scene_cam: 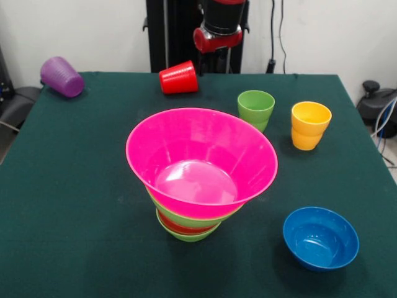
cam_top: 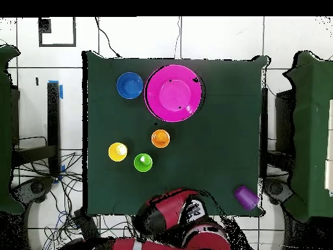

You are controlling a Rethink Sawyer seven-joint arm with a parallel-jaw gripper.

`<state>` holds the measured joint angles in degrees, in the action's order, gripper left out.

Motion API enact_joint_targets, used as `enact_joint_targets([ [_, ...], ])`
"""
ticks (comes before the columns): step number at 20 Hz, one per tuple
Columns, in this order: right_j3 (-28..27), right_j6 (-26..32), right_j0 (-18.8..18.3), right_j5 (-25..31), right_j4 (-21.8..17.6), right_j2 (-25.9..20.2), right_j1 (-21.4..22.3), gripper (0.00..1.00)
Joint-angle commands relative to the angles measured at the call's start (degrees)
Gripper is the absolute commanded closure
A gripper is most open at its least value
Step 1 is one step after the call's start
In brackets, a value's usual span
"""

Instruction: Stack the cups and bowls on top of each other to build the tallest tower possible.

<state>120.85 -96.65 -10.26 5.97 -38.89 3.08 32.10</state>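
The arm [scene_cam: 218, 28] has glossy red rounded shells over black cylindrical joints, on a black pedestal [scene_cam: 167, 34].

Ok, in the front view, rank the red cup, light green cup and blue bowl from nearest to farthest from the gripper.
1. Red cup, lying beside the gripper at the far edge.
2. Light green cup, upright, mid-table.
3. Blue bowl, near edge.

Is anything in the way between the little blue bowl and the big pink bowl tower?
Nothing visible. The round glossy blue plastic bowl sits upright beside the tower of nested plastic bowls, with only bare green tablecloth between them.
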Motion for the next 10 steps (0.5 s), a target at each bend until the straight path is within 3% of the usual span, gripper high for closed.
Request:
enact_joint_targets([
  [1,-4.0,-7.9,2.3,-3.4,0.5,-1.4,0.0,0.00],
  [10,-6.9,-1.7,3.4,0.2,-3.8,-0.3,0.5,0.00],
])
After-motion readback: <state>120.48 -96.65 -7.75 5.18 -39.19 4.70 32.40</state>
